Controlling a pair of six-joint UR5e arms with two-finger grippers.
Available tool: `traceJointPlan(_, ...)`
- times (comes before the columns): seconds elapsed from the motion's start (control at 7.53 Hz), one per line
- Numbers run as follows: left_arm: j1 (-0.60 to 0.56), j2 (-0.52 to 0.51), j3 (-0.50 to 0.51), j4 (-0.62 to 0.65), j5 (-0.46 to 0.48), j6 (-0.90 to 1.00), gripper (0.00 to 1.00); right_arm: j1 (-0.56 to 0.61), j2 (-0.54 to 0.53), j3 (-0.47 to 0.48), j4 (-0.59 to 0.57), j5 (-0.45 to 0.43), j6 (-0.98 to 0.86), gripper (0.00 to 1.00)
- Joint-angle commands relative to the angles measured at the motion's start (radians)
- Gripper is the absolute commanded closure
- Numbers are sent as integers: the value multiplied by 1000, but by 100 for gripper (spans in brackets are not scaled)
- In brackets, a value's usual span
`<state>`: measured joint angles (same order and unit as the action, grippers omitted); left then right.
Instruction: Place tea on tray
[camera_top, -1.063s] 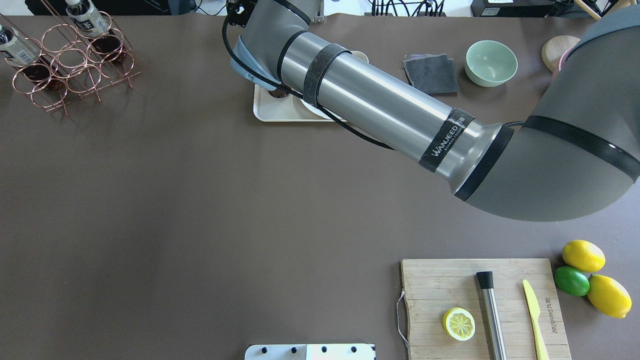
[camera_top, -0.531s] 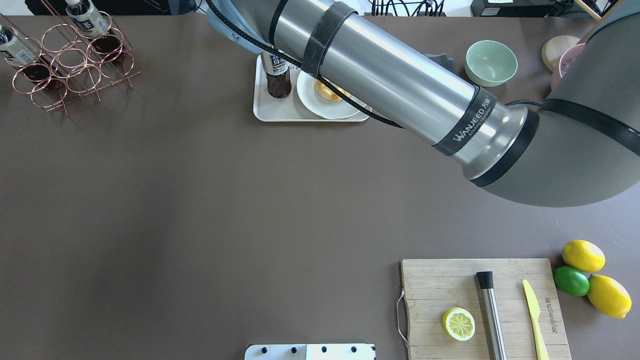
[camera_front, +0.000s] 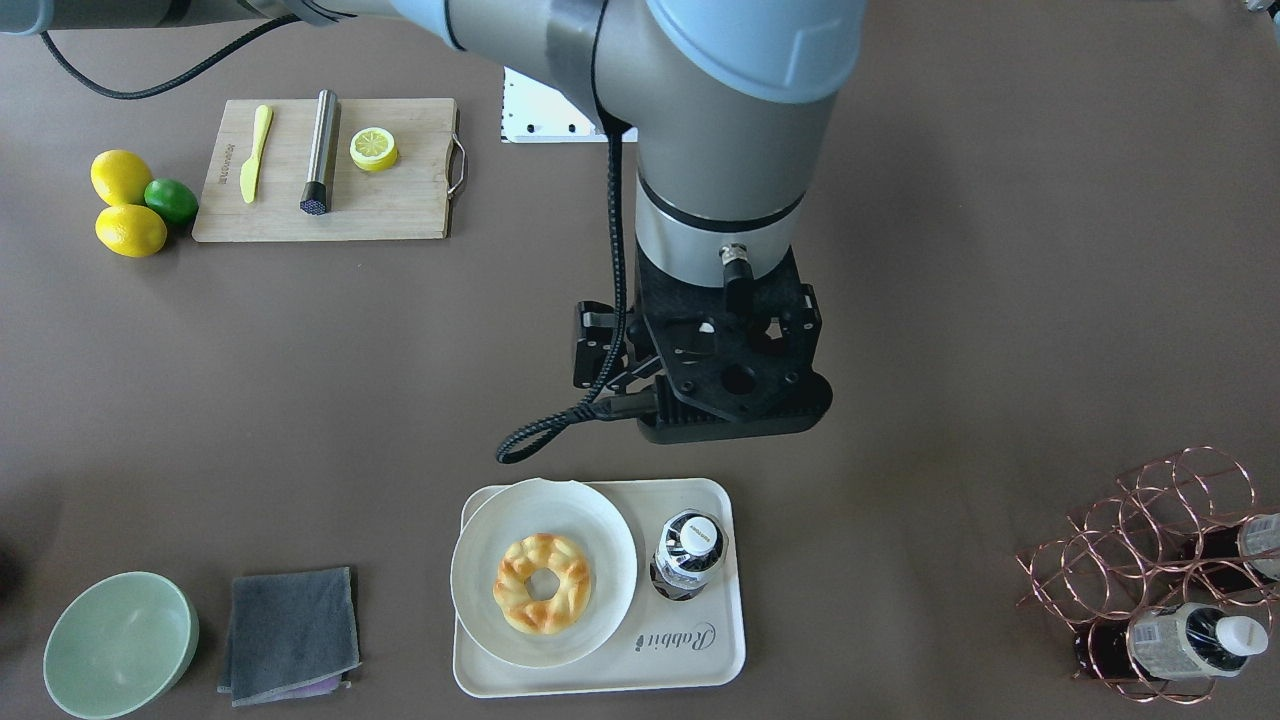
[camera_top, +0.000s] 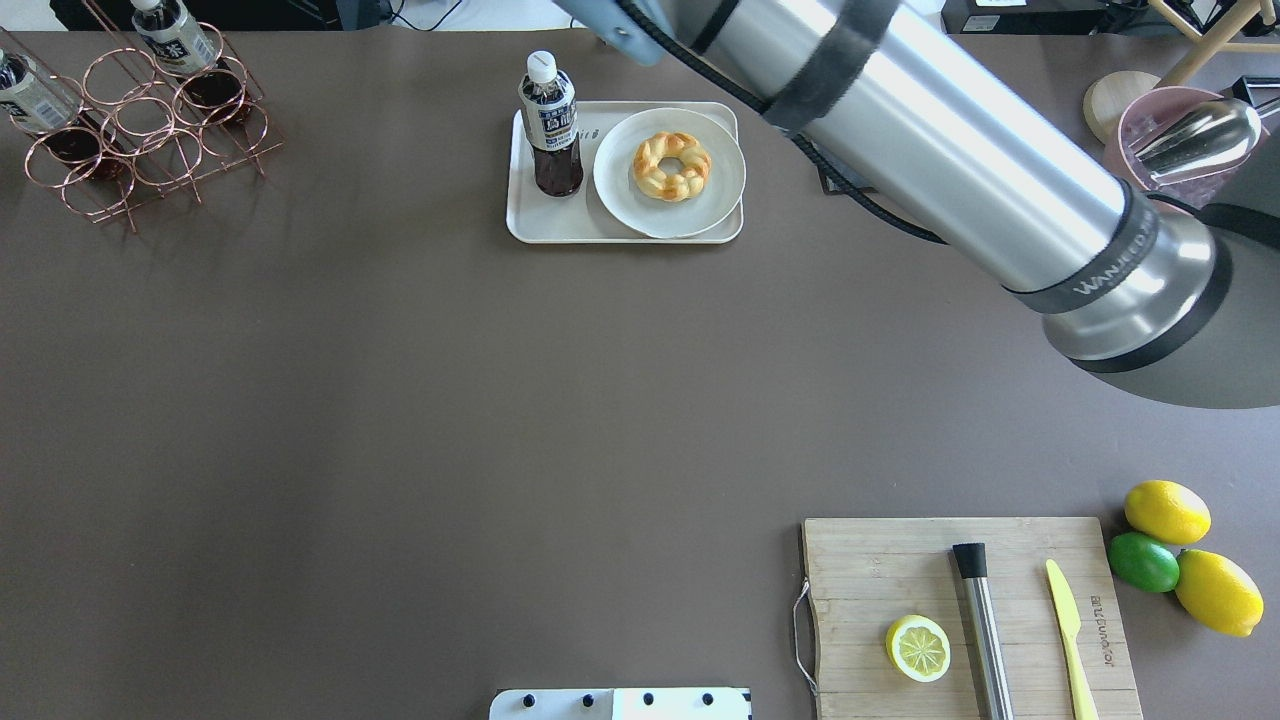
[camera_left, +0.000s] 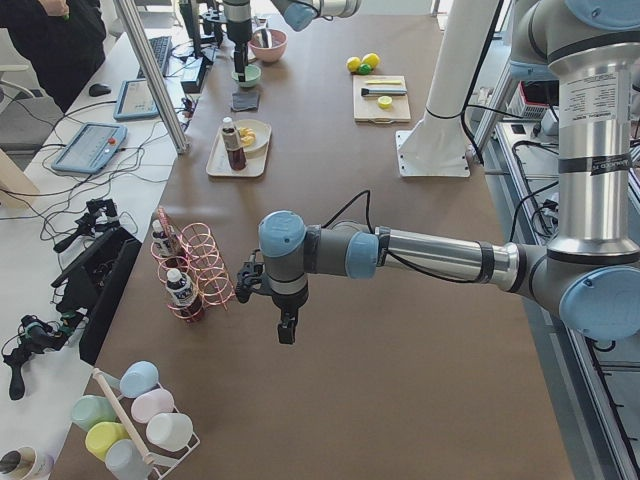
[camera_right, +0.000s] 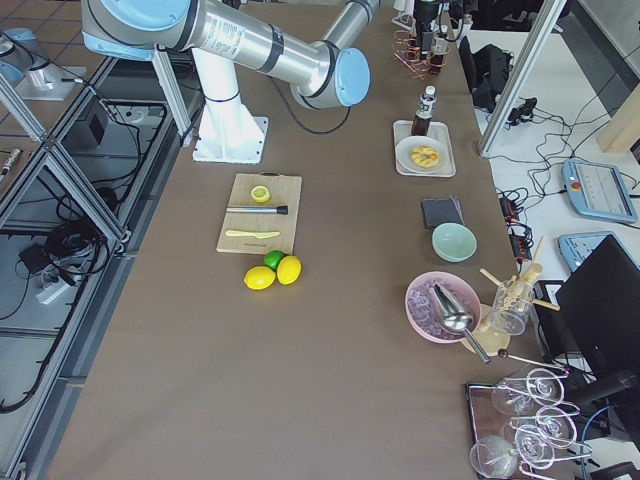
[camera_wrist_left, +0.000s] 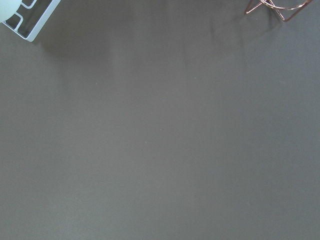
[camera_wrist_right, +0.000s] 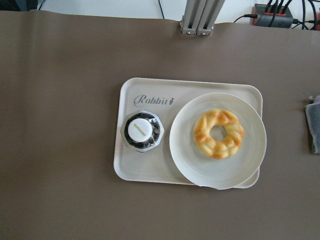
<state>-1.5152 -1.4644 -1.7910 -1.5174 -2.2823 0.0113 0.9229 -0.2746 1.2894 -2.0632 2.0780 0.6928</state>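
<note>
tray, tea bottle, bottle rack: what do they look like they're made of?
Tray: probably plastic, matte cream; moulded rounded corners, raised rim, printed grey script.
Tea bottle: clear plastic by the look; dark liquid shows through, white screw cap, printed label.
Rack: metal wire, shiny copper tone; thin bent rings.

— What does everything stand on?
— A long table (camera_top: 400, 400) with a matt dark-brown top, beside a silver metal frame (camera_right: 88, 190) (open, with cables lying beneath it).
— And around it?
— A white bench (camera_left: 40, 230) runs along one long side, strewn with black cables. Aluminium posts (camera_left: 150, 70) rise at that edge. The floor (camera_right: 50, 12) shows reddish-brown tiles.
— The light?
— Even and soft. It leaves a faint pale sheen on the table top, and the shadows are weak.
</note>
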Motion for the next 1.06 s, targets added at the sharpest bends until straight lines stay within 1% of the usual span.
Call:
traceJointPlan(0.0,-38,31,-8,-10,-5,76,2,104,-254,323,-278,21,-235,0)
traceJointPlan(0.13,-55,32,-5,-9,-3,75,2,169,-390,432,-311,27,-368,0)
traceJointPlan(0.27,-59,33,-2,-9,1,75,2,244,-543,496,-307,56,-488,0)
traceJointPlan(0.4,-62,33,-2,-9,3,75,2,328,-657,507,-301,57,-662,0)
traceJointPlan(0.53,-65,33,-2,-9,6,75,2,387,-743,508,-299,56,-776,0)
traceJointPlan(0.8,-71,32,-1,-9,4,75,2,485,-869,504,-296,56,-899,0)
traceJointPlan(0.93,-71,26,-1,-9,4,76,2,528,-941,493,-244,86,-930,0)
